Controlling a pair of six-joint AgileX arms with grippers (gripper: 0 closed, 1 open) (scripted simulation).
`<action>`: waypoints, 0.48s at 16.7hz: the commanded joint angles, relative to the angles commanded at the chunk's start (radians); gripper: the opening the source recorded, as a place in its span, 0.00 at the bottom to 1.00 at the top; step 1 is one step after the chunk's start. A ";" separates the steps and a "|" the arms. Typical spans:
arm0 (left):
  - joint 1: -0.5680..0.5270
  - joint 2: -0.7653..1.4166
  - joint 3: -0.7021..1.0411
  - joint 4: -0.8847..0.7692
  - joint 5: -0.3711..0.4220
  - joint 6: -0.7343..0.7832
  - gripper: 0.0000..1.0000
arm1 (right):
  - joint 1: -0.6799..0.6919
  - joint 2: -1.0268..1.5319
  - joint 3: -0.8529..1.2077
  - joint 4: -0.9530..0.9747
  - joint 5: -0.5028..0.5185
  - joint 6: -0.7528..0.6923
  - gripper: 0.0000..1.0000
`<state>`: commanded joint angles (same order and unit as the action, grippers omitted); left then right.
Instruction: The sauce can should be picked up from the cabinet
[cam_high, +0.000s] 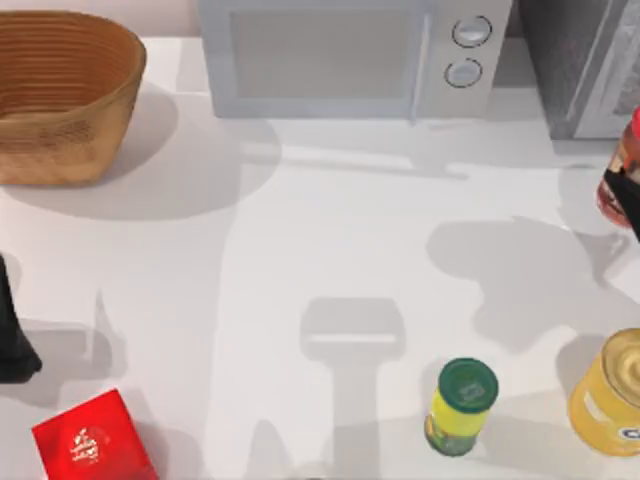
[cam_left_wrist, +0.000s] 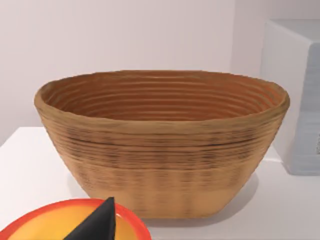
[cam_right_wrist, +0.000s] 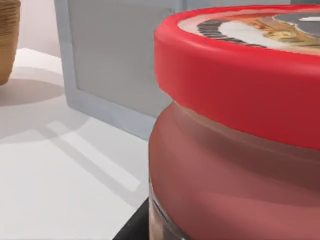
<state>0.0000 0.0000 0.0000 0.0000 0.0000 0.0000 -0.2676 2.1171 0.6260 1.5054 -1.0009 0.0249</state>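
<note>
The right gripper (cam_high: 634, 205) holds the sauce can (cam_high: 620, 170), pinched upright between its fingers, just in front of the cabinet (cam_high: 580, 60). The left arm is parked.

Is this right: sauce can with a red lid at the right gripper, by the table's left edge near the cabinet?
No. The sauce can is at the table's right edge, not its left, per the top view. It does have a red lid and sits by the cabinet.
</note>
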 joint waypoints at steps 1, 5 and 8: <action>0.000 0.000 0.000 0.000 0.000 0.000 1.00 | -0.002 0.010 0.005 0.011 -0.006 0.000 0.00; 0.000 0.000 0.000 0.000 0.000 0.000 1.00 | -0.002 0.012 0.006 0.012 -0.007 -0.001 0.00; 0.000 0.000 0.000 0.000 0.000 0.000 1.00 | 0.012 0.022 0.016 0.011 0.007 -0.001 0.00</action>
<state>0.0000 0.0000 0.0000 0.0000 0.0000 0.0000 -0.2554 2.1396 0.6416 1.5164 -0.9941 0.0244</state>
